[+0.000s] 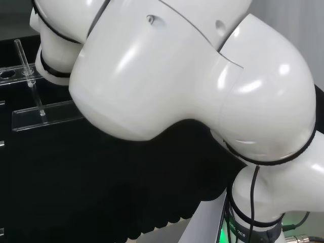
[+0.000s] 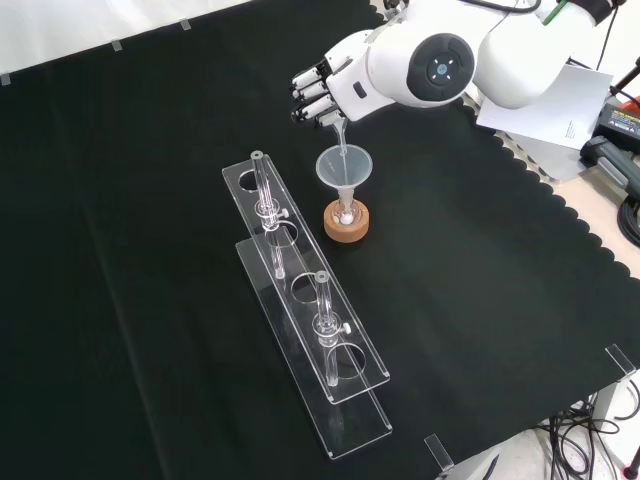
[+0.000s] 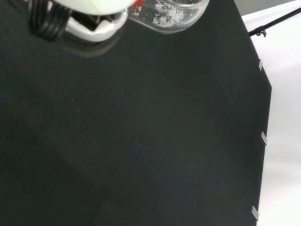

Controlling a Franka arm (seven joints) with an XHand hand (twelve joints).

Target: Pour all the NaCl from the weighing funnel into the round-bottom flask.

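Nearest in the front view, a clear rack (image 2: 330, 370) with two upright tubes was laid across the cloth (image 2: 130, 250), well apart from the work. Beyond it, the flask (image 2: 346, 213) was seated on a cork ring (image 2: 346, 222), a plain funnel (image 2: 344, 168) standing in its neck; a little white showed low inside, though how much could not be judged. Farther still, directly above that funnel's mouth, the hand (image 2: 318, 92) was seen with its fingers curled round the weighing funnel (image 2: 339, 132) — clamped on it.

The relation that counted: the weighing funnel's long axis was tipped steeply down, its narrow end pointed into the open funnel just beneath, so the flask lay straight below the hand. Whether the tip touched the funnel's rim could not be told.

In the wrist view the weighing funnel (image 3: 171, 14) appeared clear, with white grains clinging to its wall — the pour was judged unfinished, and a steeper tilt or a tap probably called for.
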